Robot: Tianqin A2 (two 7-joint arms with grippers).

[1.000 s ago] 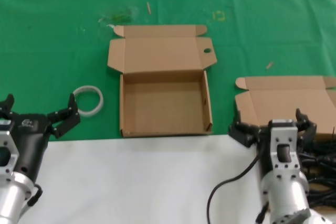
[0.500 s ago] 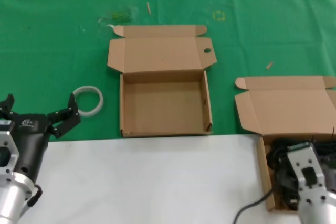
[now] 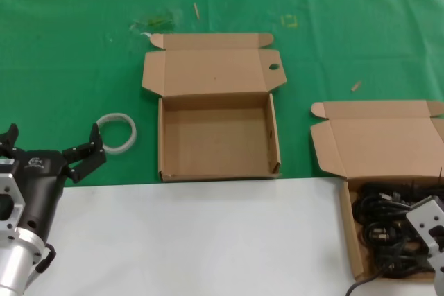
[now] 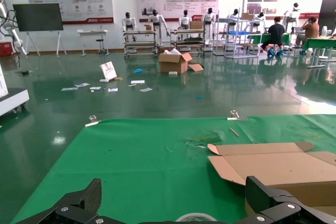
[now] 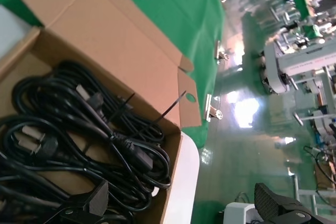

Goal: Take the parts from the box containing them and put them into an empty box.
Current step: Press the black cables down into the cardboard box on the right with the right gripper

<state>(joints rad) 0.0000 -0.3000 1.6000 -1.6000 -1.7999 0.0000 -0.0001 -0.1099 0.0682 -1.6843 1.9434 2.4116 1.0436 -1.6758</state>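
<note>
The black power cables [image 3: 388, 230] lie coiled in the box that stands to the right of the empty box [image 3: 216, 136] with the round hole in its lid. The right gripper [image 5: 178, 205] hangs over the cables with jaws spread, touching nothing. The left gripper [image 3: 52, 150], also spread, is parked left of the empty box, near a white ring [image 3: 116, 133] on the desk [image 3: 69, 46].
</note>
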